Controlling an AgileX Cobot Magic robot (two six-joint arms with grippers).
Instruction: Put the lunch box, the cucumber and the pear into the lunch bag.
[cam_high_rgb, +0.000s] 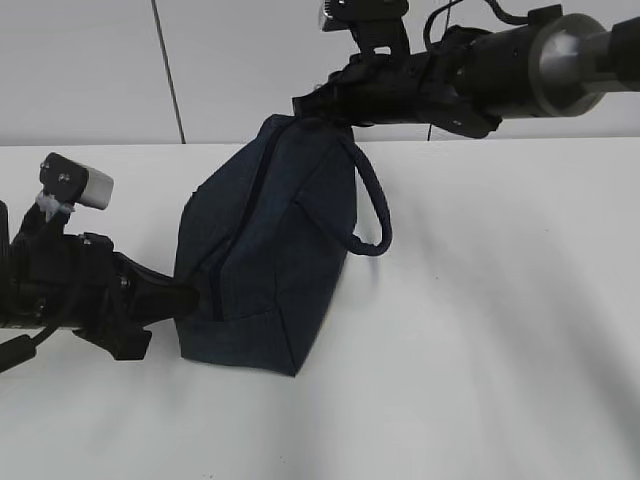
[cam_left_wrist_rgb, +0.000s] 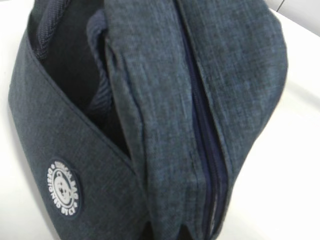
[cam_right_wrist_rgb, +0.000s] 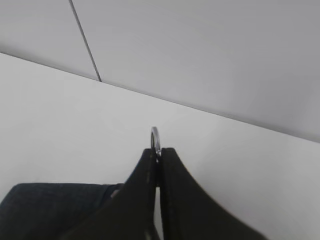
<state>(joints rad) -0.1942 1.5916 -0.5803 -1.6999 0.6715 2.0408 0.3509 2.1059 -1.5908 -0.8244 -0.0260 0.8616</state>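
Observation:
The dark navy lunch bag (cam_high_rgb: 265, 250) stands on the white table, tilted, its zipper (cam_left_wrist_rgb: 207, 150) shut along the whole stretch that shows. My left gripper (cam_high_rgb: 185, 298) is at the bag's near lower end, shut on a fold of its fabric (cam_left_wrist_rgb: 167, 220). The left wrist view shows only the fingertips (cam_left_wrist_rgb: 148, 235) at the bottom edge. Over the bag's far top corner, my right gripper (cam_right_wrist_rgb: 159, 150) is shut on the metal ring pull (cam_right_wrist_rgb: 155, 135). The lunch box, the cucumber and the pear are out of view.
The bag's padded loop handle (cam_high_rgb: 375, 215) hangs off its right side. A round white logo patch (cam_left_wrist_rgb: 62, 187) marks the bag's side panel. The white table (cam_high_rgb: 480, 330) runs back to a grey wall with a dark seam (cam_high_rgb: 168, 70).

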